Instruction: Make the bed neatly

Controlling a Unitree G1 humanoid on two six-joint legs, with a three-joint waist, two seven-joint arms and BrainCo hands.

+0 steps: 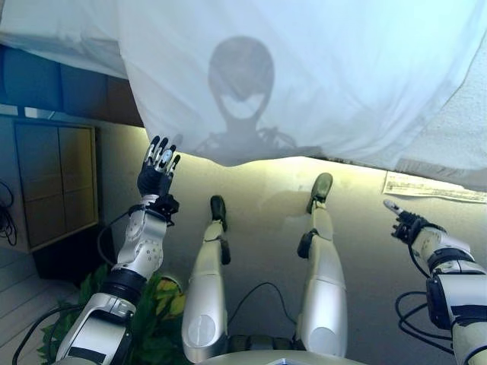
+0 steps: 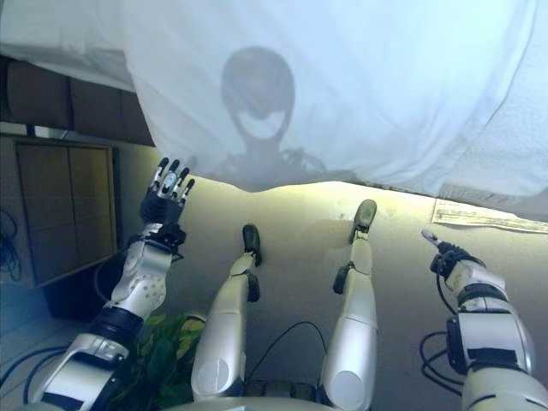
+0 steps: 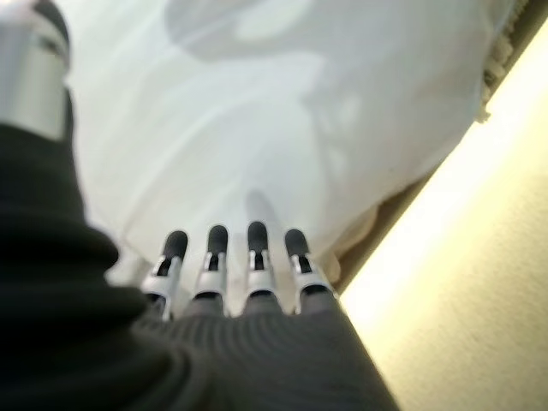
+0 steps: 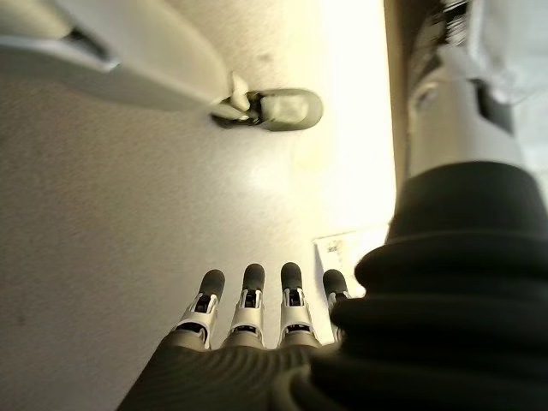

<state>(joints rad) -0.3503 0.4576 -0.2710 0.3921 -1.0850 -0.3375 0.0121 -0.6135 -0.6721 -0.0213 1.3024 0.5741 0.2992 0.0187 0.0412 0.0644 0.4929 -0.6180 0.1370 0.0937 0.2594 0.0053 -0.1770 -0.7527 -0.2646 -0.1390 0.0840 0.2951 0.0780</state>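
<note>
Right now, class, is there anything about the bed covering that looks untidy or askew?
Yes. The white sheet hangs off the bed's side in an uneven, slanted edge, lower near the left robot hand than further along. Both that hand and the right robot hand are open and hold nothing.

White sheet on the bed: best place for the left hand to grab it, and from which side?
Probably the hanging lower edge of the white sheet, at the part nearest the left hand. That hem drapes free over the bed's side toward the robot, so coming from below, fingers under the edge and thumb on top, should pinch it. Both the left and right hand are open, holding nothing.
</note>
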